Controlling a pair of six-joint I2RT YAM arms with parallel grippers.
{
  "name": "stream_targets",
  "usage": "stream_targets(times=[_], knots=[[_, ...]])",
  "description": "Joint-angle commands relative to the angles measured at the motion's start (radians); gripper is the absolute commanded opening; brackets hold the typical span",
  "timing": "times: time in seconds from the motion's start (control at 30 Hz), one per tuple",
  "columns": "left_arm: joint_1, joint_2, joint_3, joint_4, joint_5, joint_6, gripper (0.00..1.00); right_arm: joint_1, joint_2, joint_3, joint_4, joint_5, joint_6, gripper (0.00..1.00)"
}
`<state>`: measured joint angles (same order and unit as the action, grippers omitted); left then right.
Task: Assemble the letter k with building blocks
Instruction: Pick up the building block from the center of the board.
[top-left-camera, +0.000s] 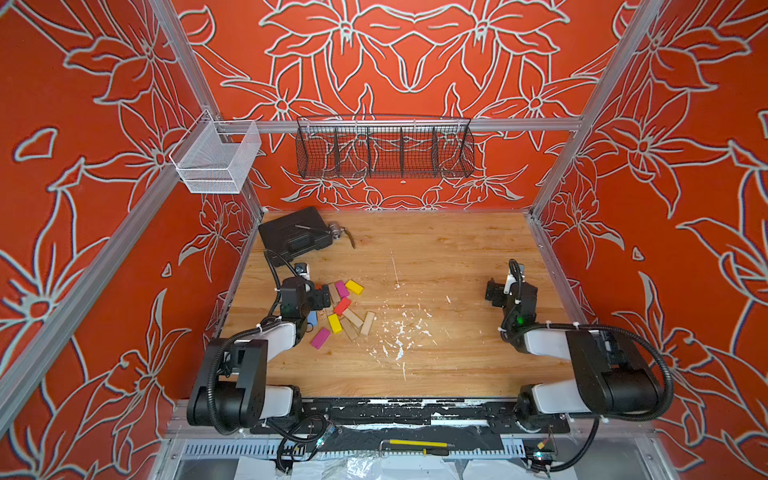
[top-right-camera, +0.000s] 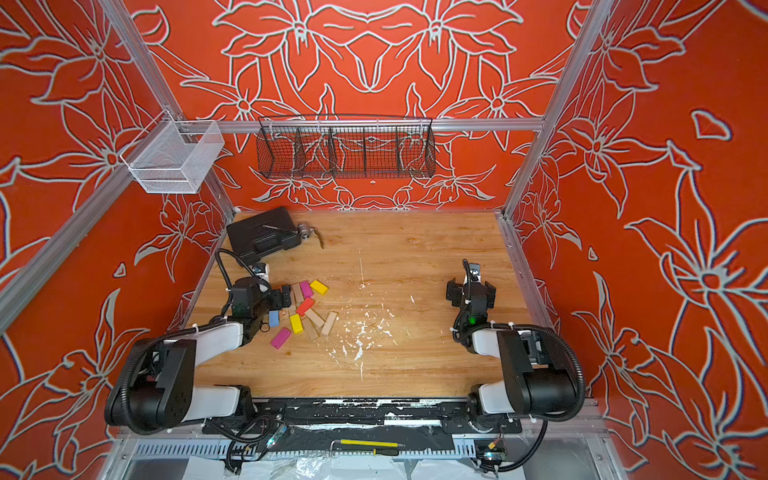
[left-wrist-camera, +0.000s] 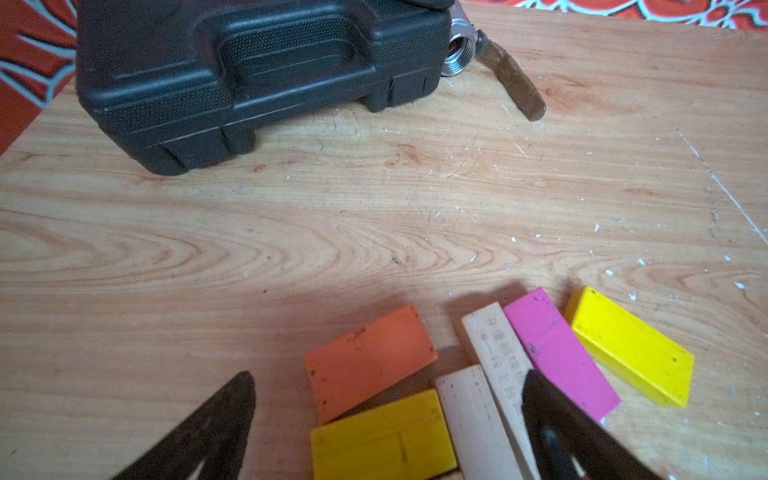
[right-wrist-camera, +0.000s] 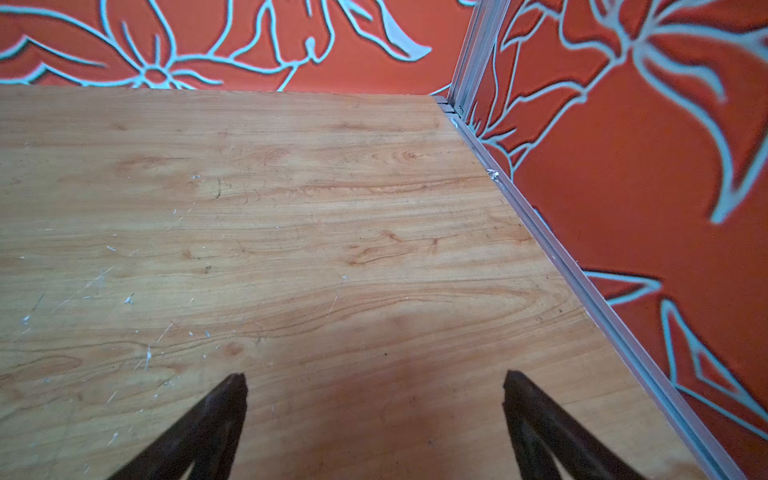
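Observation:
The building blocks lie in a loose pile on the left of the wooden table (top-left-camera: 436, 257). In both top views I see a yellow one (top-left-camera: 354, 286), a magenta one (top-right-camera: 306, 288), a red one (top-left-camera: 342, 306) and pale wood bars (top-left-camera: 368, 323). My left gripper (top-left-camera: 309, 293) hangs low over the pile's left end, open and holding nothing. In the left wrist view an orange block (left-wrist-camera: 370, 361), a yellow block (left-wrist-camera: 382, 440) and a pale bar (left-wrist-camera: 473, 419) lie between its fingers (left-wrist-camera: 552, 415). My right gripper (right-wrist-camera: 374, 376) stands open over bare wood at the right, far from the blocks.
A black plastic case (top-left-camera: 291, 235) and a metal valve (top-left-camera: 336, 230) sit at the back left. White paint flecks (top-left-camera: 399, 332) mark the middle of the table. A black wire basket (top-left-camera: 384, 151) and a white mesh basket (top-left-camera: 216, 160) hang on the rail.

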<state>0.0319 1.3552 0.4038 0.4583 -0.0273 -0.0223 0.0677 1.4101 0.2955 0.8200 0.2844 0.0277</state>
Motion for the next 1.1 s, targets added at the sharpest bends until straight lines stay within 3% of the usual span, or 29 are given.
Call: stream_targets(times=[0.0,0.87,0.97,1.07], knots=[[0.003,-0.010,0.012,0.019,0.006,0.001,0.97,0.005,-0.002,0.011,0.005,0.021,0.010,0.98],[0.002,-0.011,0.011,0.018,0.004,0.001,0.97,0.006,-0.027,0.005,-0.002,-0.014,-0.005,0.98],[0.003,-0.019,0.020,0.000,-0.017,-0.009,0.97,0.005,-0.097,0.011,-0.068,-0.015,-0.005,0.98],[0.002,-0.060,0.061,-0.099,-0.056,-0.030,0.97,0.005,-0.229,0.059,-0.279,-0.015,0.020,0.98]])
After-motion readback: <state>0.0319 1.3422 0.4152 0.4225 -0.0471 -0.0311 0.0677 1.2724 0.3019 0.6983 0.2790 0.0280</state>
